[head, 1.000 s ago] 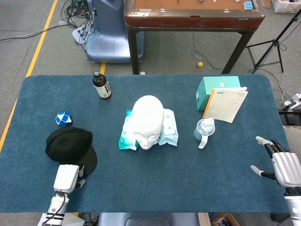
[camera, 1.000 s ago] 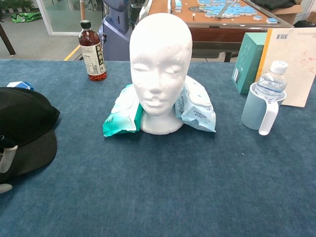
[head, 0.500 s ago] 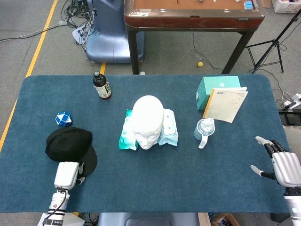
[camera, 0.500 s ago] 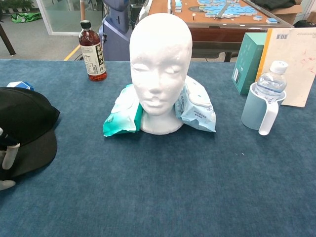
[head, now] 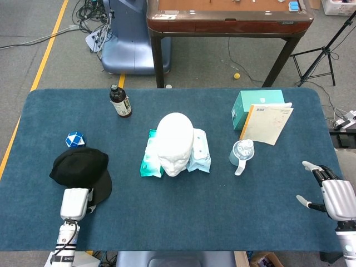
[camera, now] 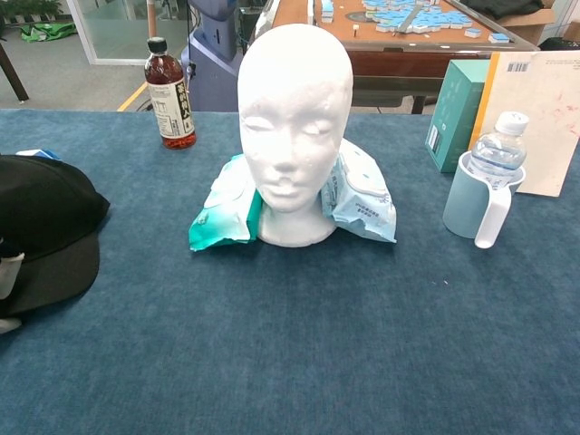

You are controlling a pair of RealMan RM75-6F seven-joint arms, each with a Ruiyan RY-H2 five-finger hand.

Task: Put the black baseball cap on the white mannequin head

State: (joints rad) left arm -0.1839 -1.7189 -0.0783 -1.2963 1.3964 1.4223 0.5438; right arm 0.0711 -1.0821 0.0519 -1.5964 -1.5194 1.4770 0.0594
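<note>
The black baseball cap lies on the blue table at the left, brim toward the front edge; the chest view shows the cap at its left border. My left hand is at the brim and grips it, with a pale finger lying on top of the brim. The white mannequin head stands upright and bare in the table's middle, and its face looks toward me. My right hand hovers near the front right corner, fingers apart, holding nothing.
Two wet-wipe packs lean against the mannequin's base. A dark drink bottle stands behind left. A blue-white puzzle cube sits just behind the cap. A bottle in a handled cup, a teal box and a booklet are to the right.
The left hand has shifted away from me and slightly left, and the cap has slid left with it. The right hand has not moved.
</note>
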